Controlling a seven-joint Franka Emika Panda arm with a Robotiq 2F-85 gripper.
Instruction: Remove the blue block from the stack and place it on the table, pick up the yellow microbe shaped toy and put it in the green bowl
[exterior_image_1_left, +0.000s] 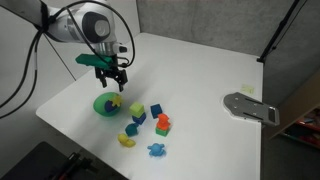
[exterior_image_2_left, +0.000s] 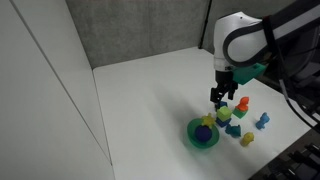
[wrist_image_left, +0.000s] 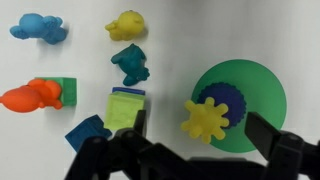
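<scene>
The green bowl (wrist_image_left: 255, 85) with a dark bluish centre stands on the white table (exterior_image_1_left: 200, 70); it shows in both exterior views (exterior_image_1_left: 101, 106) (exterior_image_2_left: 192, 137). The yellow microbe shaped toy (wrist_image_left: 207, 118) lies inside the bowl, against its rim (exterior_image_1_left: 114, 100) (exterior_image_2_left: 207, 122). My gripper (wrist_image_left: 205, 145) is open and empty, hovering high above the table. The blue block (wrist_image_left: 88, 132) lies on the table (exterior_image_1_left: 138, 113) beside the green cube (wrist_image_left: 125, 108), not on top of it.
Near the bowl lie a teal toy (wrist_image_left: 130, 63), a second yellow toy (wrist_image_left: 127, 27), a light-blue animal-shaped toy (wrist_image_left: 38, 28) and an orange toy with a green block (wrist_image_left: 35, 96). A grey flat device (exterior_image_1_left: 250, 106) lies near the table's edge.
</scene>
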